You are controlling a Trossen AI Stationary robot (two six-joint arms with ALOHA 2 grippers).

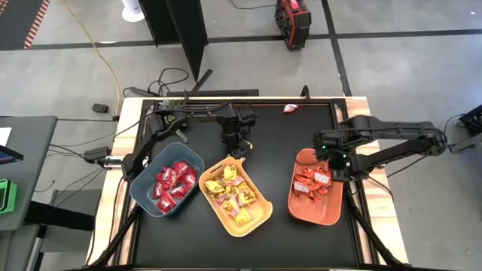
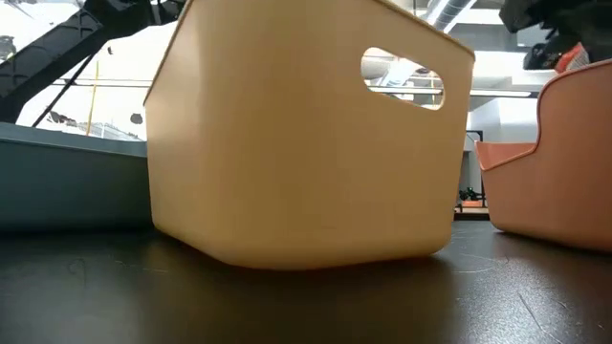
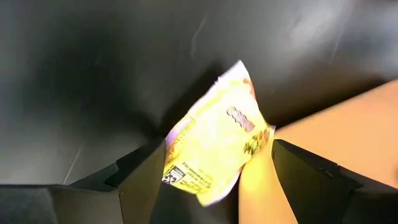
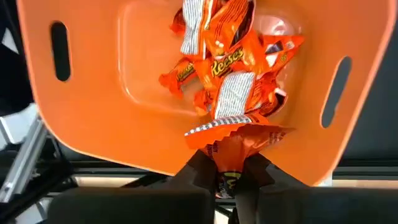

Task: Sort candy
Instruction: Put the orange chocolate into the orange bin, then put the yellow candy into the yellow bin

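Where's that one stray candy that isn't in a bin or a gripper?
In the high view the stray candy lies alone on the black table near its far edge, right of centre, beyond the orange bin and clear of both arms.

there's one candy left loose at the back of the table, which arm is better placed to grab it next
Neither is free: the left claw is open around a yellow candy, the right claw holds an orange candy. After dropping, probably the left; it sits somewhat closer to the stray candy.
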